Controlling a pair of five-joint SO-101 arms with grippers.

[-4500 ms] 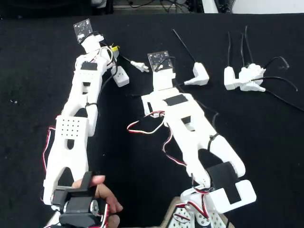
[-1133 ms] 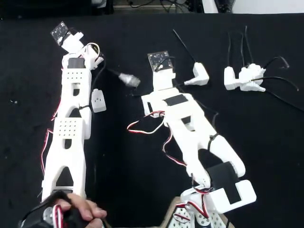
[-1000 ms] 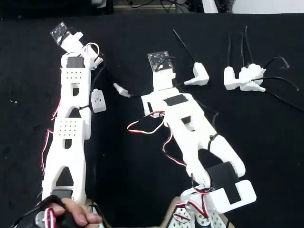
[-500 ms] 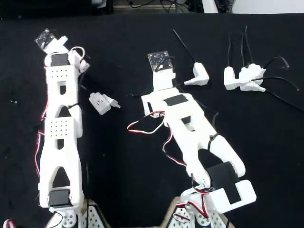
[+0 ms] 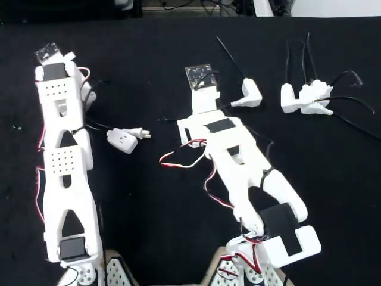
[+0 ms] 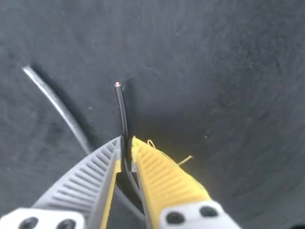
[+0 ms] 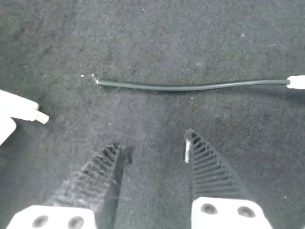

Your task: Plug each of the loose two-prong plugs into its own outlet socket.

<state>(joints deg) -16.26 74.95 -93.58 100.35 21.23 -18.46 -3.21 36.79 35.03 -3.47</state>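
My left gripper (image 6: 125,139) is shut on a thin black cable (image 6: 121,112) whose cut end sticks out just past the fingertips. In the high view the left arm (image 5: 59,119) lies along the mat's left side. Beside it lie a white outlet socket (image 5: 121,140) and a two-prong plug (image 5: 141,133), touching, with the plug's cable running back to that arm. My right gripper (image 7: 152,148) stands open over bare mat, short of another black cable (image 7: 190,87) that ends in a white plug (image 7: 296,82). A white angled plug (image 5: 250,93) lies right of the centre arm's wrist.
A cluster of white sockets and plugs (image 5: 306,98) with black cables lies at the far right. A white piece (image 7: 16,113) pokes in at the right wrist view's edge. The black mat (image 5: 155,196) between the two arms is open.
The left arm has swung left, dragging the socket and plug down and left by the cable. A person's hand at its base has left the picture. The right arm is still.
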